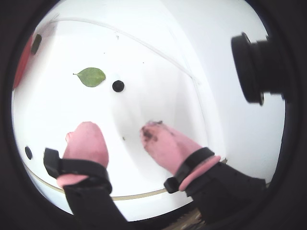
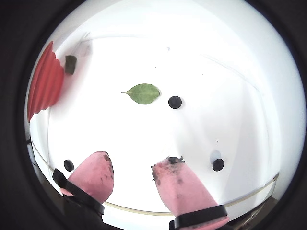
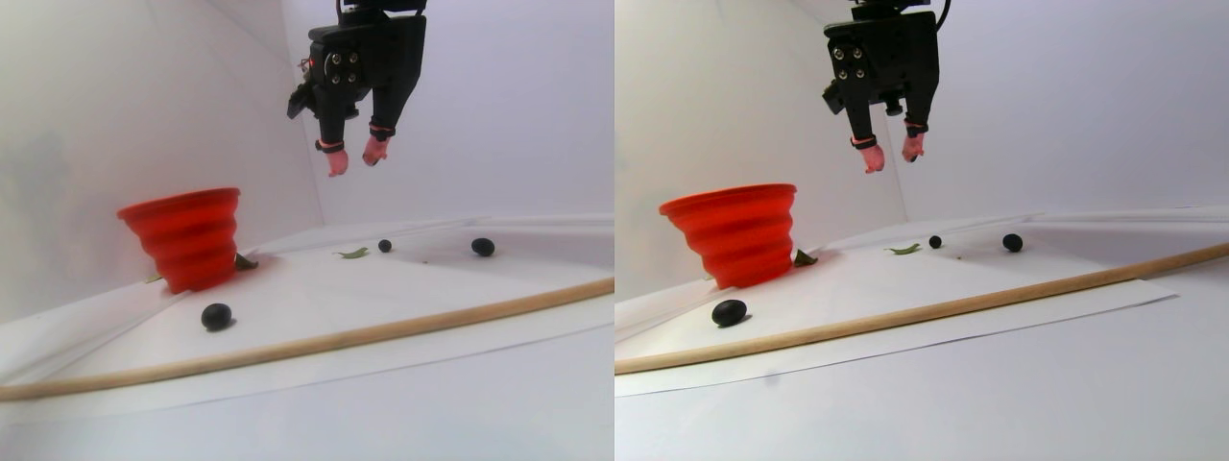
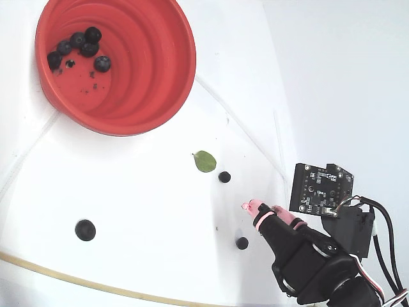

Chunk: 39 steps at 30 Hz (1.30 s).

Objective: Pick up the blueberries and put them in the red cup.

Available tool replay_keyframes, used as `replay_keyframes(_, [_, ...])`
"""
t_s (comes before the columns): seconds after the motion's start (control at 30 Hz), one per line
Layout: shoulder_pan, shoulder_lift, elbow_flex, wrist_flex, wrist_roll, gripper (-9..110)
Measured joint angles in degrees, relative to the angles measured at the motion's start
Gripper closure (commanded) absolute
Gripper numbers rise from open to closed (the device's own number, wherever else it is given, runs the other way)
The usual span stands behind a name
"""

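High above the tabletop (image 4: 140,204), your pincer (image 3: 352,157) hung wide and empty between picks, three blueberries (image 4: 224,177) loose below, others already in the red cup (image 4: 160,77); next, descend onto one.

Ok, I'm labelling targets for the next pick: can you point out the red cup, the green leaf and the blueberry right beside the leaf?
red cup (image 4: 167,77): fixed view, on its ridged inner wall.
green leaf (image 4: 204,161): fixed view, on the middle of the blade.
blueberry beside the leaf (image 4: 224,177): fixed view, on its top.
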Motion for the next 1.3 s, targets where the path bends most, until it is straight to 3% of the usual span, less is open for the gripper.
replay_keyframes(1.3, [2.5,-22.2,-11.2,-13.2,-0.6,85])
